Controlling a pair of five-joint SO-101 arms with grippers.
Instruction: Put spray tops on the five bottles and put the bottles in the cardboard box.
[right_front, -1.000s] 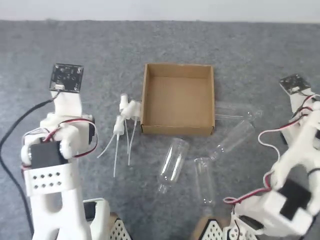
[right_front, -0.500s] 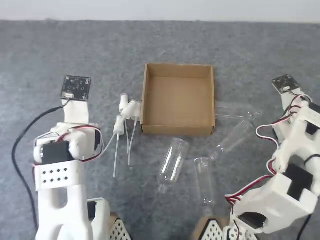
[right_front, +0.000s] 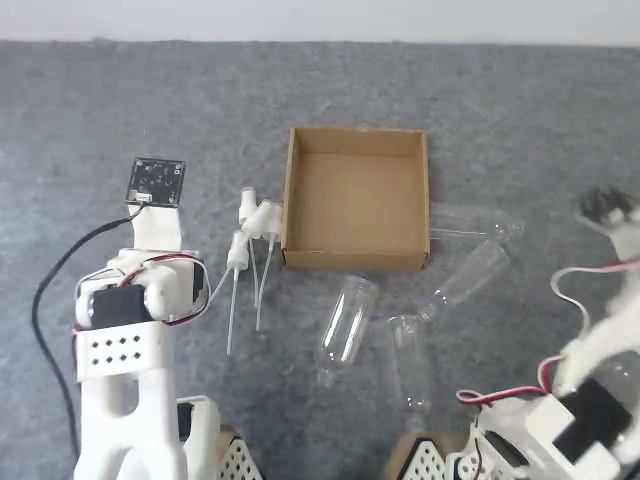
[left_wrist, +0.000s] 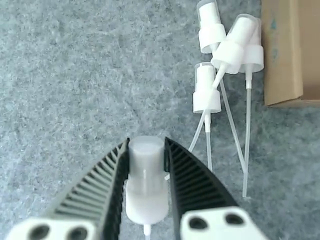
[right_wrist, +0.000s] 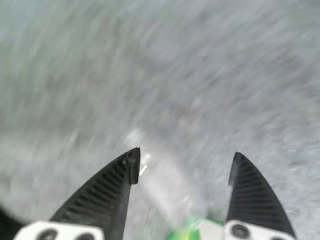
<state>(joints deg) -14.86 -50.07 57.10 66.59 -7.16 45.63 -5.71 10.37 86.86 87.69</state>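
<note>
Since the earlier frames the left arm (right_front: 120, 330) has shifted a little towards the cardboard box (right_front: 356, 255), and the right arm (right_front: 590, 400) has swung its wrist outward to the table's right side, over the grey carpet (right_front: 520, 110)

The box stands open in the middle and no bottle lies in it yet. Four bottles (right_front: 347, 318) show in the high view, all on their sides and without tops: two near the box's front wall, one angled off its front right corner, one just beside its right wall. Four loose spray tops (left_wrist: 206, 90) lie in a cluster just beside the box's left wall, their tubes crossing

The left pincer (left_wrist: 146, 145) is clamped narrow around one spray top (left_wrist: 146, 190), its cap between the jaws. The right pincer (right_wrist: 186, 156) is spread wide with nothing between the jaws

The step in hand looks like the first capping: the top is taken, a bottle is not. Next, the right pincer likely has to close on a bottle and steady it so the tube can enter the neck
</note>
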